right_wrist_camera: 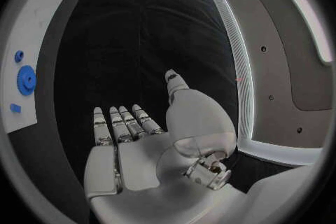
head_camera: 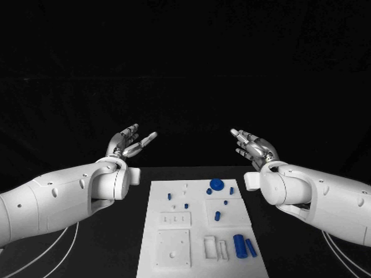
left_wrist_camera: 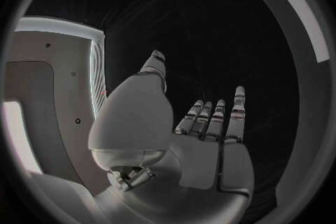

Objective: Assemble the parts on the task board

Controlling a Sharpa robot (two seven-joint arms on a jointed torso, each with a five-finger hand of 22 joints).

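Note:
The white task board [head_camera: 198,255] lies in the middle of the black table. A blue gear [head_camera: 217,184] sits near its far right corner, small blue pegs [head_camera: 217,216] stand across its middle, and two long blue cylinders [head_camera: 243,245] lie at its near right. My left hand [head_camera: 128,142] is raised above the table beyond the board's far left, fingers spread, holding nothing. My right hand [head_camera: 254,147] is raised the same way beyond the far right. The left wrist view shows the left hand [left_wrist_camera: 203,140] empty; the right wrist view shows the right hand [right_wrist_camera: 140,140] empty, with the gear [right_wrist_camera: 26,79] off to one side.
White blocks [head_camera: 214,248] and a square white plate [head_camera: 172,249] lie on the board's near part. Thin cables [head_camera: 52,246] run over the table beside each arm. Bare black table [head_camera: 119,255] flanks the board on both sides.

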